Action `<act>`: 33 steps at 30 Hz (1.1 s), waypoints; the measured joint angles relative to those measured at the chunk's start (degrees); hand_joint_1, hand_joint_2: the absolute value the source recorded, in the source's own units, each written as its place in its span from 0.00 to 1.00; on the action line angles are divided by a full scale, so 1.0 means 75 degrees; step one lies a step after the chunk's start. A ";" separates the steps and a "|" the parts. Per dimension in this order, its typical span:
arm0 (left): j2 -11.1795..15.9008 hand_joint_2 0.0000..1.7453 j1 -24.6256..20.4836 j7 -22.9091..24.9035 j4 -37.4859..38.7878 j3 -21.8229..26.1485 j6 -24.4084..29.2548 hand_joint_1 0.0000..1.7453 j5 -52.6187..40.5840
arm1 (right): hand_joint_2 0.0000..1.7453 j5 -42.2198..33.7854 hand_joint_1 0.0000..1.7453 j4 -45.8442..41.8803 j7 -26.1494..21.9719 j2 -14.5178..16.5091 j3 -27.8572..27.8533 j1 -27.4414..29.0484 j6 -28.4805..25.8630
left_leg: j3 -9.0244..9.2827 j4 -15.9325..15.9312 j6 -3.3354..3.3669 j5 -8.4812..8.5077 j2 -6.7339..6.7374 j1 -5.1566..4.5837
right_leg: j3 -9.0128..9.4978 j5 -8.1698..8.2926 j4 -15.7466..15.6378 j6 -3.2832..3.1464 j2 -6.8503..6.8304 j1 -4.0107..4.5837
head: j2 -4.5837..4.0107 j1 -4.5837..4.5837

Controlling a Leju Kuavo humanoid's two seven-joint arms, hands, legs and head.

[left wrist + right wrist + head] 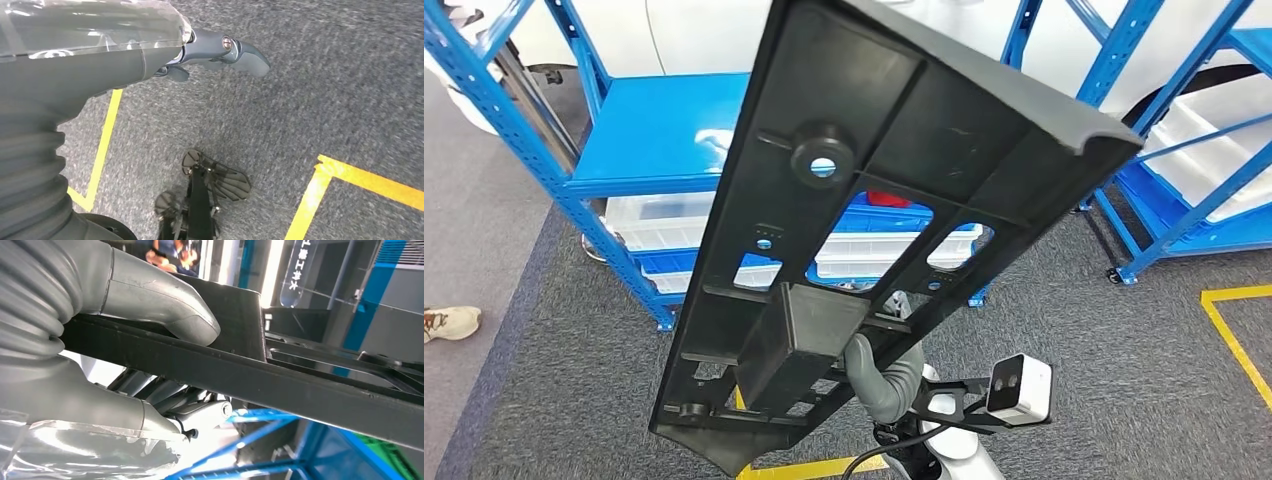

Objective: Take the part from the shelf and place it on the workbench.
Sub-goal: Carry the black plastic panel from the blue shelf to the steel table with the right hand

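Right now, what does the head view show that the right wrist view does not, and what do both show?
Only the head view shows the whole long black plastic part, the blue shelf with white bins behind it, the grey carpet and yellow floor tape. Only the right wrist view shows the thumb pressing on the part's rail from close up. Both show the right hand gripping the part.

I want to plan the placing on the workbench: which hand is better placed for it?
The right hand: it already grips the black part. The left hand hangs over the floor, holding nothing.
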 joint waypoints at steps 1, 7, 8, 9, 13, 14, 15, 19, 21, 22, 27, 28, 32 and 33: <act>0.0001 1.00 -0.0003 -0.0013 0.0000 0.0000 0.0034 0.00 -0.0013 | 1.00 0.0043 1.00 -0.0052 -0.0001 -0.0006 -0.0007 -0.0003 -0.0041 | 0.0006 0.0021 -0.0024 -0.0013 0.0041 -0.0017 | 0.0248 0.0193 -0.0529 -0.0032 -0.0174 0.0025 | 0.0000 0.0001; 0.0012 1.00 -0.0015 -0.0106 0.0000 -0.0001 0.0183 0.00 -0.0131 | 1.00 0.0214 1.00 -0.0343 -0.0001 -0.0047 -0.0071 0.0058 -0.0168 | 0.0001 0.0083 -0.0224 -0.0071 0.0279 -0.0059 | 0.0402 0.0400 -0.1115 -0.0259 -0.0150 0.0089 | 0.0000 -0.0002; 0.0008 1.00 -0.0023 -0.0146 0.0000 -0.0002 0.0206 0.00 -0.0163 | 1.00 0.0249 1.00 -0.0415 -0.0003 -0.0055 -0.0085 0.0072 -0.0177 | -0.0050 0.0217 -0.0263 -0.0185 0.0187 -0.0043 | 0.0394 0.0431 -0.1134 -0.0307 -0.0074 0.0071 | 0.0001 -0.0002; 0.0005 1.00 -0.0025 -0.0178 0.0000 -0.0004 0.0224 0.00 -0.0199 | 1.00 0.0286 1.00 -0.0482 -0.0004 -0.0059 -0.0095 0.0083 -0.0183 | -0.0168 0.0508 -0.0295 -0.0384 0.0042 -0.0027 | 0.0390 0.0462 -0.1152 -0.0351 0.0003 0.0047 | 0.0001 -0.0002; -0.0003 1.00 0.0027 -0.0192 0.0000 -0.0017 0.0209 0.00 -0.0331 | 1.00 0.0400 1.00 -0.0675 -0.0005 -0.0106 -0.0119 0.0145 -0.0210 | -0.0937 0.2276 -0.0363 -0.1141 -0.0339 -0.0004 | 0.0353 0.0505 -0.1140 -0.0405 0.0371 0.0034 | 0.0000 -0.0002; -0.0003 1.00 0.0031 -0.0187 0.0000 -0.0023 0.0207 0.00 -0.0359 | 1.00 0.0417 1.00 -0.0713 -0.0004 -0.0125 -0.0120 0.0164 -0.0223 | -0.0928 0.2249 -0.0357 -0.1027 -0.0355 -0.0004 | 0.0356 0.0506 -0.1130 -0.0402 0.0471 0.0036 | 0.0000 -0.0002; -0.0002 1.00 0.0031 -0.0176 0.0000 -0.0033 0.0216 0.00 -0.0397 | 1.00 0.0433 1.00 -0.0755 -0.0004 -0.0142 -0.0120 0.0178 -0.0242 | -0.0770 0.1899 -0.0340 -0.0775 -0.0387 -0.0003 | 0.0364 0.0504 -0.1119 -0.0396 0.0574 0.0037 | 0.0000 -0.0002; 0.0027 1.00 0.0033 -0.0103 0.0000 -0.0104 0.0267 0.00 -0.0558 | 1.00 0.0561 1.00 -0.0901 -0.0001 -0.0187 -0.0114 0.0166 -0.0464 | 0.0001 0.0172 -0.0231 -0.0086 -0.0943 0.0018 | 0.0299 0.0501 -0.1036 -0.0270 0.0929 0.0035 | 0.0000 -0.0001; 0.0039 1.00 0.0035 -0.0065 0.0000 -0.0153 0.0238 0.00 -0.0629 | 1.00 0.0654 1.00 -0.0940 0.0001 -0.0216 -0.0108 0.0164 -0.0636 | 0.0023 0.0097 -0.0180 -0.0108 -0.0914 0.0005 | 0.0223 0.0539 -0.1035 -0.0160 0.1078 0.0007 | 0.0000 -0.0001; 0.0041 1.00 0.0028 -0.0045 0.0000 -0.0183 0.0216 0.00 -0.0667 | 1.00 0.0695 1.00 -0.0969 0.0001 -0.0237 -0.0105 0.0170 -0.0723 | 0.0020 0.0076 -0.0138 -0.0085 -0.0838 0.0017 | 0.0200 0.0537 -0.1024 -0.0112 0.1070 0.0000 | 0.0000 -0.0001; 0.0041 1.00 0.0036 0.0062 0.0000 -0.0346 0.0121 0.00 -0.0899 | 1.00 0.0898 1.00 -0.1152 -0.0001 -0.0371 -0.0050 0.0177 -0.1280 | -0.0001 0.0009 0.0024 -0.0043 -0.0367 0.0037 | -0.0647 -0.0404 0.0719 0.0055 0.0297 -0.0005 | 0.0000 0.0000; 0.0037 1.00 0.0049 0.0093 0.0000 -0.0372 0.0107 0.00 -0.0930 | 1.00 0.0952 1.00 -0.1162 -0.0001 -0.0401 -0.0029 0.0185 -0.1393 | -0.0005 0.0011 0.0027 -0.0047 -0.0253 0.0034 | -0.0827 -0.0507 0.1092 0.0083 0.0271 -0.0029 | 0.0000 0.0000; -0.0018 1.00 0.0028 0.0152 0.0000 -0.0425 0.0082 0.00 -0.0974 | 1.00 0.1147 1.00 -0.1217 0.0001 -0.0501 0.0094 0.0175 -0.1686 | 0.0020 0.0037 -0.0028 -0.0086 0.0113 0.0025 | -0.0185 0.0183 -0.0069 0.0102 -0.0060 -0.0067 | 0.0001 0.0001; -0.0040 1.00 0.0026 0.0157 0.0000 -0.0440 0.0079 0.00 -0.0982 | 1.00 0.1212 1.00 -0.1239 0.0001 -0.0514 0.0151 0.0152 -0.1766 | 0.0031 0.0055 -0.0066 -0.0109 0.0183 0.0005 | 0.0066 0.0338 -0.0554 0.0056 -0.0220 -0.0038 | 0.0001 0.0000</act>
